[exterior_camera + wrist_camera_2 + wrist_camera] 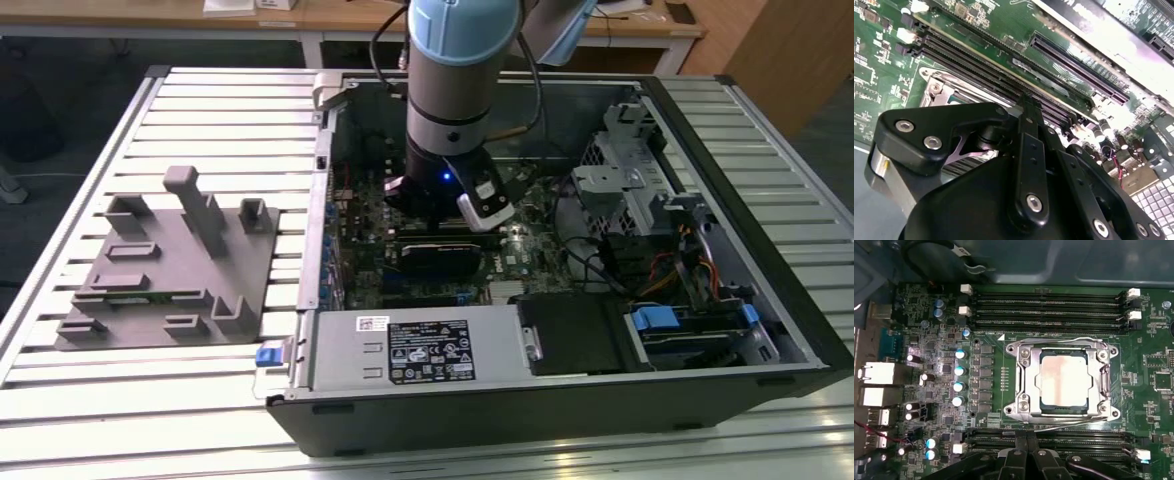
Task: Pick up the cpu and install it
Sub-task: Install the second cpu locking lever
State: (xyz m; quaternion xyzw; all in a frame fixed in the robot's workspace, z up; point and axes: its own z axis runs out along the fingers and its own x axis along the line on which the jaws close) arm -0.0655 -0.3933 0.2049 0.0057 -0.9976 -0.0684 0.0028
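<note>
The cpu (1063, 381), a pale silvery square, lies flat inside the dark socket on the green motherboard (989, 405). The socket's metal frame (1022, 356) surrounds it. In the first wrist view my gripper (1026, 452) stands just off the socket's side, over the memory slots. Its black fingers are pressed together with nothing between them. The second wrist view looks along the gripper's black linkage (1026, 150) to the closed fingertips above the slots. In the exterior view the arm's wrist (447, 190) reaches down into the open computer case (320, 250).
A grey tray (160, 270) with upright posts sits on the slatted table at the exterior view's left. Inside the case are a white-labelled grey box (414, 350), a black card (434, 255), drive cages (627, 170) and cables. Memory slots (1049, 302) flank the socket.
</note>
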